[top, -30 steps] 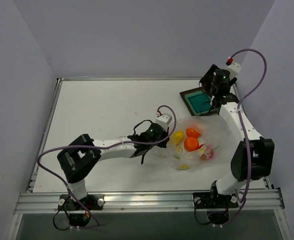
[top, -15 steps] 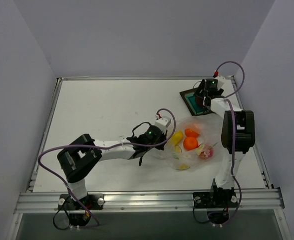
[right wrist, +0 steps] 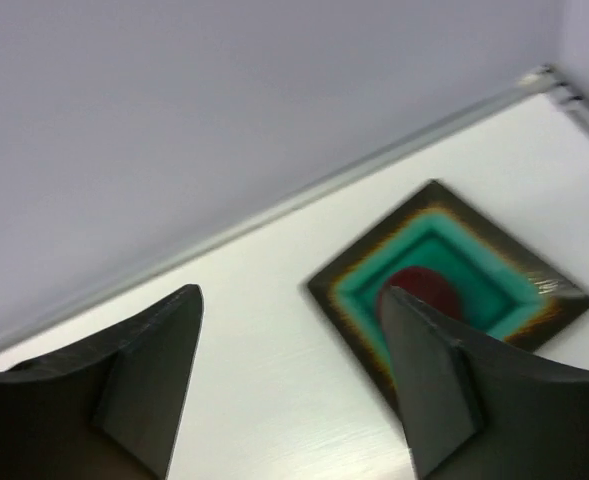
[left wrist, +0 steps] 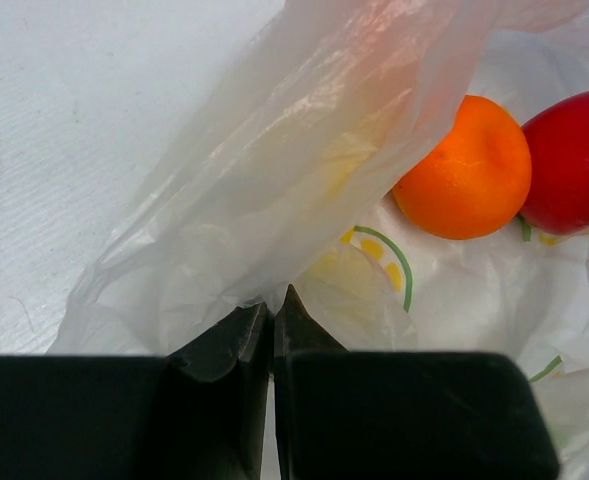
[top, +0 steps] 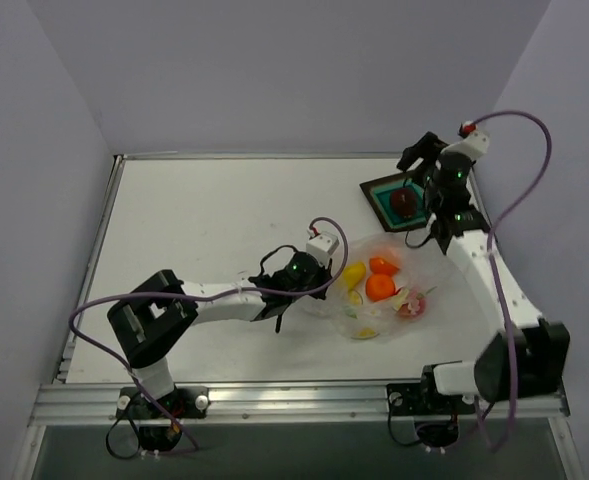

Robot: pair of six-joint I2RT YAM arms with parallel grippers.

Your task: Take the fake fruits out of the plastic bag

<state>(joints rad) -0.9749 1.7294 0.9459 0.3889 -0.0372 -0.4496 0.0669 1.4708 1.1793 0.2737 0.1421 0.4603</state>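
Draping the pear [left wrist: 342,158], the plastic bag [left wrist: 224,220] blurs it.

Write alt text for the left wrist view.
The left tool, shut, pinches a fold of the clear plastic bag at the bottom of the view. Inside the bag, upper right, lie an orange ball and a red fruit side by side; white table shows upper left.

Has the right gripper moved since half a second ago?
Yes. The right gripper was down over the tray; now it sits past the tray's far corner, uncovering the red apple in the tray's centre.
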